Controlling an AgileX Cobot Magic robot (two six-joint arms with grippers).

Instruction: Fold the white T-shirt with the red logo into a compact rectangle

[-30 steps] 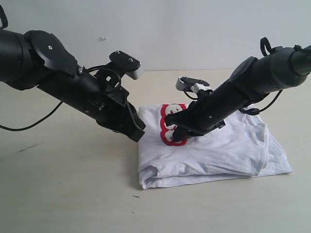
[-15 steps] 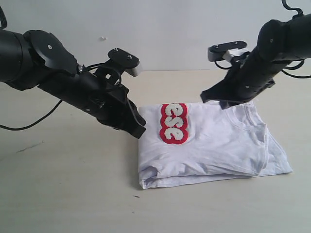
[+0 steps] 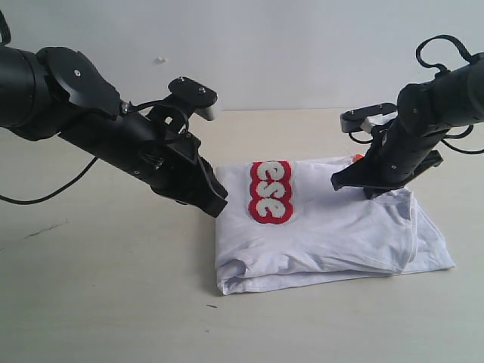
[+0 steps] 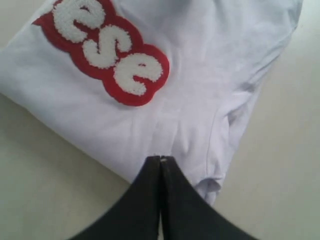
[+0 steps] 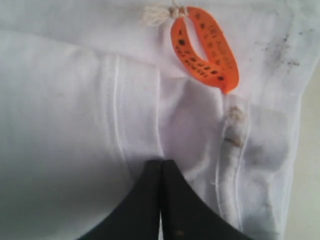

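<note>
- Lying folded on a pale table [image 3: 98, 287], the white T-shirt [image 3: 333, 234] shows its red logo [image 3: 270, 192] face up, with fluffy white letters reading "ese".
- Left gripper [image 3: 218, 206]: jaws pressed together, tip at the shirt's folded edge near the logo.
- Right gripper [image 3: 338, 183]: jaws together, over the collar by an orange neck tag [image 5: 205, 47].

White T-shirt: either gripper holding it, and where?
Nothing visibly held: left gripper is shut at the folded edge of the white T-shirt, right gripper shut by the orange neck tag; no cloth shows between either's fingers.
</note>
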